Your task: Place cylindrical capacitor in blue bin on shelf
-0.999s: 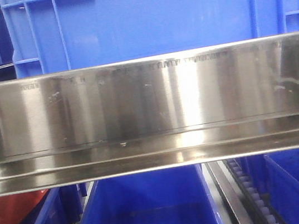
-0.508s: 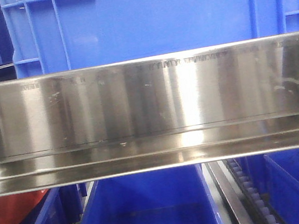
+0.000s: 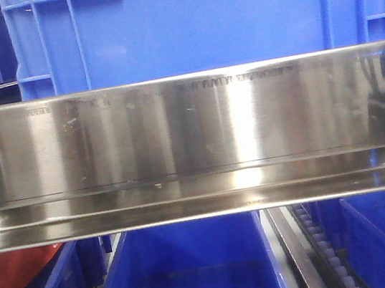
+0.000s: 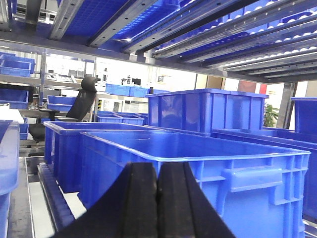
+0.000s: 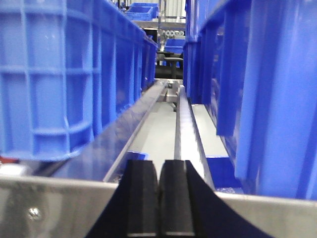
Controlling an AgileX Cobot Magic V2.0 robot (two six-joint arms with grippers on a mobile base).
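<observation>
The cylindrical capacitor shows in no view. The shelf's shiny steel front rail (image 3: 190, 130) spans the front view, with a blue bin (image 3: 196, 20) standing on the tier above it and another open blue bin (image 3: 190, 275) below. My left gripper (image 4: 158, 171) is shut with nothing visible between its black fingers, and it sits low before the rim of an open, empty-looking blue bin (image 4: 198, 161). My right gripper (image 5: 158, 166) is also shut and empty. It sits just at the shelf rail (image 5: 49, 208), facing the gap between two tall blue bins (image 5: 59, 74).
More blue bins stand behind and to the right in the left wrist view, under a roller-track tier (image 4: 237, 29). A black office chair (image 4: 81, 99) is far back. Below the rail run a roller track (image 3: 324, 247) and a red object (image 3: 10, 280) at lower left.
Only the reflections at the right end of the steel rail have shifted, and a blue streak now shows there. The bins have not moved.
</observation>
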